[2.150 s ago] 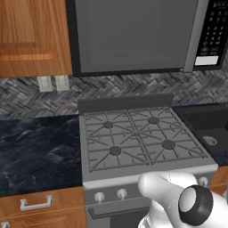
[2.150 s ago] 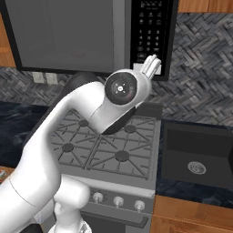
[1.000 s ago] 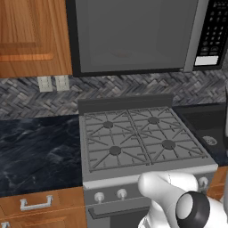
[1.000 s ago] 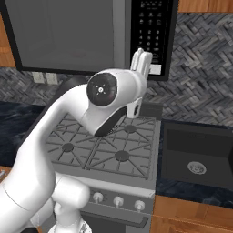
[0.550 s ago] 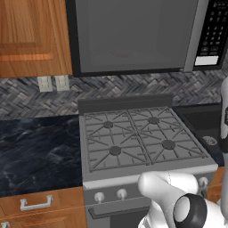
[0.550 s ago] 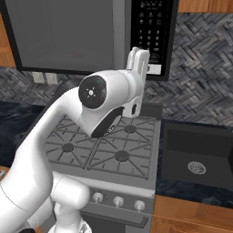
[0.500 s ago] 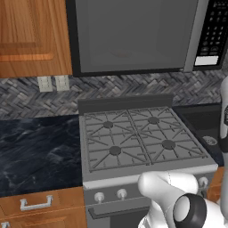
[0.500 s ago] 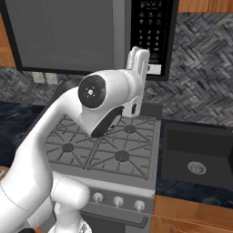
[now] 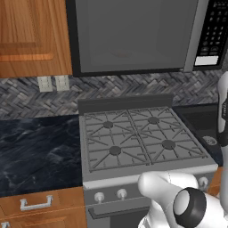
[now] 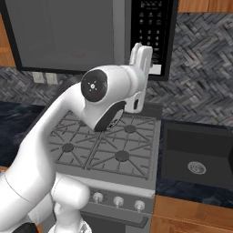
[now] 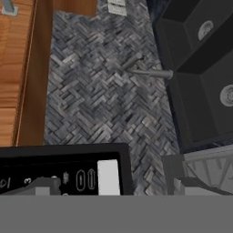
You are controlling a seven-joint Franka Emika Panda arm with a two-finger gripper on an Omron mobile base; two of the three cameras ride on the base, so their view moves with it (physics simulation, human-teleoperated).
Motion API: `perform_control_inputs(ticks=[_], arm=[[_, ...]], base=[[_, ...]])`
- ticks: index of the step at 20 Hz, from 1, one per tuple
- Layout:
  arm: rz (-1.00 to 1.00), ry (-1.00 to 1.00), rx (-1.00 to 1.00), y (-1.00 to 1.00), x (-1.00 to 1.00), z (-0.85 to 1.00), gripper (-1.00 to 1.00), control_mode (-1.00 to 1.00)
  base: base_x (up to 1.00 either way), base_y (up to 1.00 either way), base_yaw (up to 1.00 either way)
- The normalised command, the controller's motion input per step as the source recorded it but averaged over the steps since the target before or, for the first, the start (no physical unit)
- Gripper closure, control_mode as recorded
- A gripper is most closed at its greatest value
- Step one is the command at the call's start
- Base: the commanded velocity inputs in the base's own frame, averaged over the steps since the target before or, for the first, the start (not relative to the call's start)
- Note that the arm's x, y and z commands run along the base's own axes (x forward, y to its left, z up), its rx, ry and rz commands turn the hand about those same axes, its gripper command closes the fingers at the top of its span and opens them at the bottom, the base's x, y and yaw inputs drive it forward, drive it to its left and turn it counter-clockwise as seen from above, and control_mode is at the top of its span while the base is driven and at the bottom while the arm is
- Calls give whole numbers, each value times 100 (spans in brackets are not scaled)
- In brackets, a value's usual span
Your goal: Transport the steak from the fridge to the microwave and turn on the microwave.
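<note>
gripper (image 10: 142,53) nearer microwave (image 10: 91,34) keypad

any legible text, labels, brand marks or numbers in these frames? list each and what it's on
Nothing reads as text in any view.
Microwave keypad panel: rows of pale key markings, too small and blurred to read.
Pale rectangular patch at the foot of the keypad panel: blank, no characters made out.
Gas stove knobs: no markings made out.
Wall outlets: plain, no lettering.
</note>
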Motion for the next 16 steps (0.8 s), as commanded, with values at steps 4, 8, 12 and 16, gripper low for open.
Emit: perform_control_inputs(ticks=[4, 8, 12, 16], arm=[[0, 2, 0, -1, 14, 4, -100, -100], [0, 0, 0, 0, 15, 0, -100, -100], [0, 0, 0, 0, 15, 1, -100, -100], [0, 0, 0, 0, 17, 1, -100, -100]], base=[[0, 0, 0], [0, 0, 0], [0, 0, 0], [0, 0, 0]])
